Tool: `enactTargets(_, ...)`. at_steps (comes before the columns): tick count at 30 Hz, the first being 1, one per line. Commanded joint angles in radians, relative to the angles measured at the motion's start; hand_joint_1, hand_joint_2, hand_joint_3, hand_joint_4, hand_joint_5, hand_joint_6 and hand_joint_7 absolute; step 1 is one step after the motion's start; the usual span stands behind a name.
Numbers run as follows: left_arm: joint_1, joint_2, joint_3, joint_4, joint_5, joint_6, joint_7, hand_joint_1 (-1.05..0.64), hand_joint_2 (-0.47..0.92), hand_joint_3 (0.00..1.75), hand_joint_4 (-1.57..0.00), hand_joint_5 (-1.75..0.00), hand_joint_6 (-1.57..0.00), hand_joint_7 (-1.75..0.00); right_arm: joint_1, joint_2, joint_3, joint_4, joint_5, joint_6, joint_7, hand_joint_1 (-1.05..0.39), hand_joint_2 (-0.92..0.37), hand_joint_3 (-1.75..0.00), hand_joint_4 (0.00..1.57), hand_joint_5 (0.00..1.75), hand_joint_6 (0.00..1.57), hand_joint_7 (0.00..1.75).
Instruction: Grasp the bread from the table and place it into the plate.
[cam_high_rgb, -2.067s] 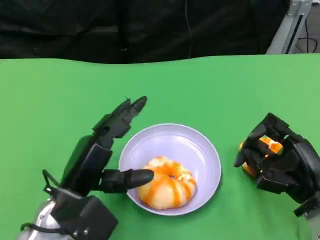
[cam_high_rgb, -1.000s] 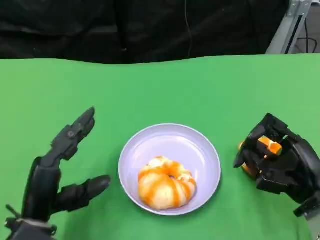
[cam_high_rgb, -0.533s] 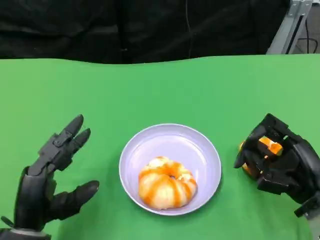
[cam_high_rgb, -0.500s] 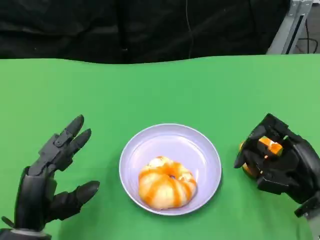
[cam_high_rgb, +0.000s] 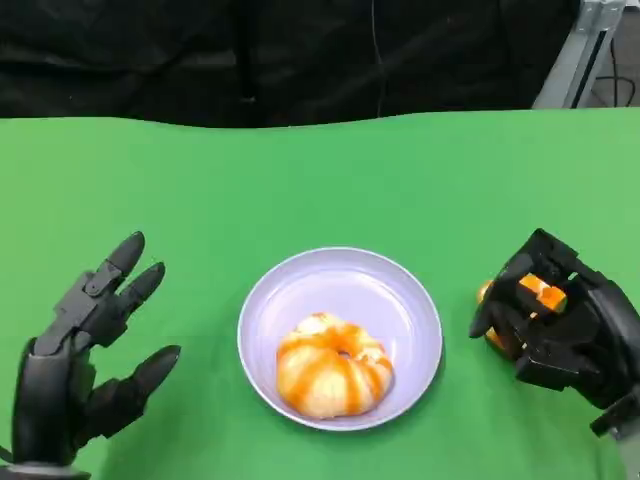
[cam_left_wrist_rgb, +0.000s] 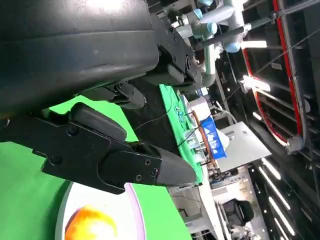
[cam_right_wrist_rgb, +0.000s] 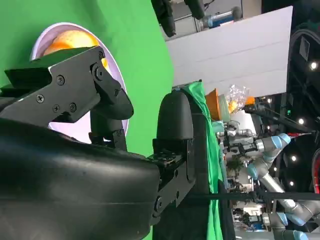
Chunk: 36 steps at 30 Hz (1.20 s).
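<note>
The bread (cam_high_rgb: 333, 378), a round bun with orange stripes, lies in the near half of the lavender plate (cam_high_rgb: 350, 288) at the table's middle. My left hand (cam_high_rgb: 85, 365) hovers left of the plate, fingers spread, holding nothing. My right hand (cam_high_rgb: 565, 325) sits right of the plate with its fingers curled, holding nothing, above an orange object (cam_high_rgb: 541, 291) on the table. The left wrist view looks past my left hand's fingers (cam_left_wrist_rgb: 115, 160) to the bread (cam_left_wrist_rgb: 90, 227) and the plate rim (cam_left_wrist_rgb: 137, 215). In the right wrist view the bread (cam_right_wrist_rgb: 70, 40) and plate (cam_right_wrist_rgb: 75, 131) lie beyond my right hand's fingers (cam_right_wrist_rgb: 75, 90).
A green cloth (cam_high_rgb: 320, 180) covers the table, with open room behind and left of the plate. A black curtain (cam_high_rgb: 250, 50) hangs past the far edge. A metal frame (cam_high_rgb: 580, 50) stands at the back right.
My left hand has pulled away from the plate and the bread, back toward the lower left, fingers still spread. The bread stays in the plate. My right hand has not moved.
</note>
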Motion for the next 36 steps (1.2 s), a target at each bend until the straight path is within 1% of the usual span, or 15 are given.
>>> enactTargets(1,0.007,0.002,0.028,0.006,0.004,0.000,0.005,-0.58,0.92,0.26,-0.58,-0.03,-0.44,-0.02,-0.015,-0.015,-0.015,0.005,0.015,-0.005,0.003,0.13,-0.66,-1.15,0.45,1.75,0.36,1.59)
enactTargets(5,0.001,-0.001,0.027,0.014,0.006,0.003,-0.007,-0.59,0.92,0.25,-0.60,-0.03,-0.45,-0.02,-0.016,-0.016,-0.016,0.013,0.008,-0.021,0.004,0.12,-0.66,-1.13,0.45,1.75,0.36,1.59)
enactTargets(21,-0.002,-0.004,0.027,0.021,-0.001,0.003,-0.018,-0.60,0.92,0.25,-0.61,-0.02,-0.46,-0.01,-0.017,-0.017,-0.015,0.017,0.008,-0.022,0.001,0.12,-0.68,-1.11,0.46,1.75,0.36,1.59)
enactTargets(22,-0.003,-0.010,0.024,0.018,-0.026,0.024,-0.033,-0.51,0.92,0.23,-0.61,-0.01,-0.48,-0.02,-0.017,-0.017,-0.015,0.016,0.008,-0.019,-0.001,0.11,-0.67,-1.10,0.46,1.75,0.37,1.59)
enactTargets(23,-0.004,-0.016,0.023,0.016,-0.046,0.040,-0.046,-0.25,0.92,0.19,-0.66,-0.03,-0.63,-0.05,-0.017,-0.017,-0.015,0.015,0.009,-0.016,-0.002,0.12,-0.67,-1.10,0.45,1.75,0.36,1.59)
enactTargets(24,-0.003,-0.019,0.024,0.013,-0.059,0.051,-0.056,-0.17,0.92,0.18,-0.68,-0.03,-0.68,-0.06,-0.018,-0.017,-0.015,0.014,0.009,-0.014,-0.002,0.12,-0.67,-1.10,0.45,1.75,0.36,1.59)
enactTargets(25,-0.003,-0.022,0.026,0.010,-0.067,0.059,-0.064,-0.11,0.92,0.18,-0.70,-0.03,-0.71,-0.06,-0.017,-0.017,-0.015,0.014,0.010,-0.014,-0.002,0.12,-0.67,-1.10,0.45,1.75,0.36,1.59)
enactTargets(28,-0.002,-0.025,0.032,0.005,-0.074,0.066,-0.079,-0.07,0.92,0.17,-0.71,-0.02,-0.74,-0.06,-0.018,-0.017,-0.015,0.014,0.010,-0.014,-0.002,0.12,-0.67,-1.10,0.45,1.75,0.36,1.59)
enactTargets(36,-0.003,-0.032,0.047,0.003,-0.073,0.070,-0.095,-0.07,0.92,0.17,-0.71,-0.02,-0.75,-0.04,-0.018,-0.017,-0.015,0.014,0.010,-0.014,-0.002,0.12,-0.67,-1.10,0.45,1.75,0.36,1.59)
